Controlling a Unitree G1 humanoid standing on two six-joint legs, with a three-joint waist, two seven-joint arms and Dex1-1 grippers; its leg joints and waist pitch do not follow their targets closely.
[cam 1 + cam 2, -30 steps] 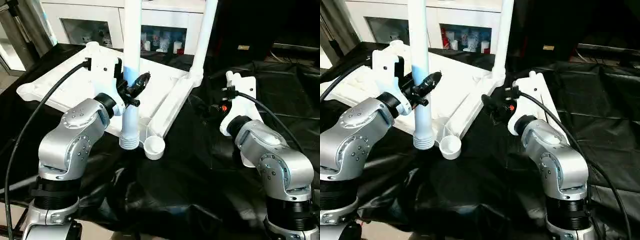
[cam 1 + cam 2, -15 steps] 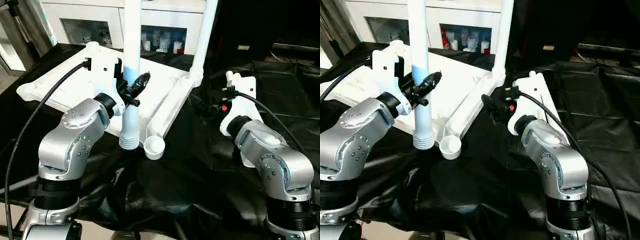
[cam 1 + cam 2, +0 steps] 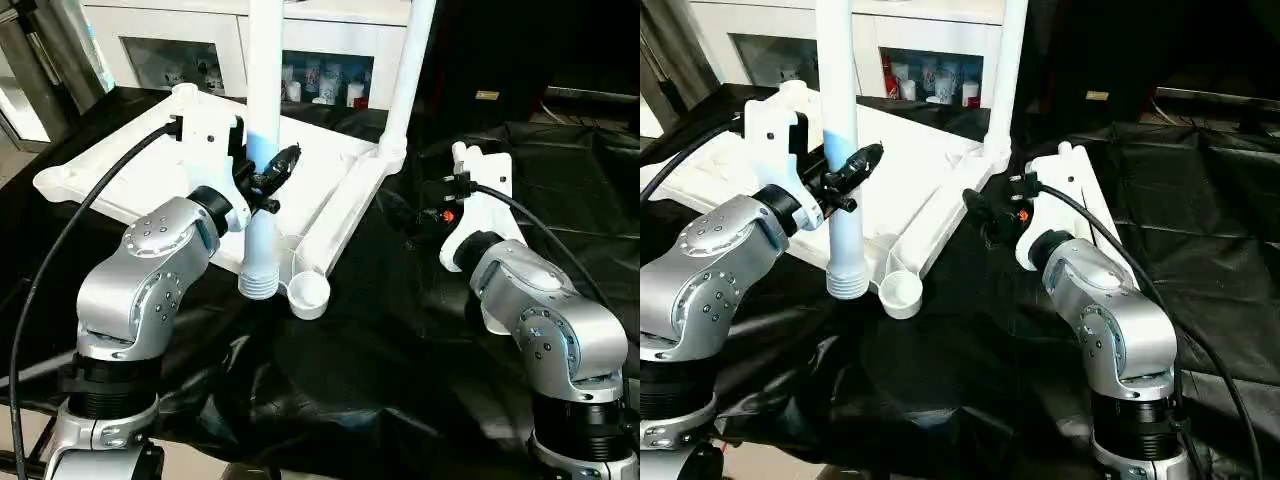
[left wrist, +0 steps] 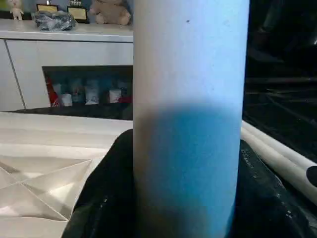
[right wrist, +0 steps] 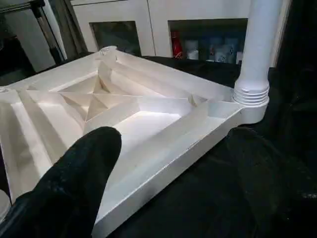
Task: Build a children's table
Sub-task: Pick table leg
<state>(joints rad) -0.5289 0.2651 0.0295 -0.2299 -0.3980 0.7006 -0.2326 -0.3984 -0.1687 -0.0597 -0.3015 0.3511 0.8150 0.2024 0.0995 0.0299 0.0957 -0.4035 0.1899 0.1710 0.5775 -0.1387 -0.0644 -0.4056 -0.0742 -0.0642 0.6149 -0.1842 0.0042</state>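
Note:
The children's table lies as a white tabletop [image 3: 140,175] turned upside down on the black cloth, ribs facing up. One white leg [image 3: 408,70] stands upright in its far right corner socket. My left gripper [image 3: 268,172] is shut on a second leg [image 3: 262,120] and holds it upright. That leg's ribbed lower end [image 3: 257,284] hangs just left of the open near corner socket [image 3: 309,295]. In the left wrist view the leg [image 4: 190,99] sits between both black fingers [image 4: 106,198]. My right gripper [image 3: 405,217] stands open beside the tabletop's right rail, with nothing in it.
The black-draped work table [image 3: 380,370] spreads in front and to the right. A white cabinet [image 3: 200,50] with small jars behind glass stands behind the tabletop. Black cables run along both forearms.

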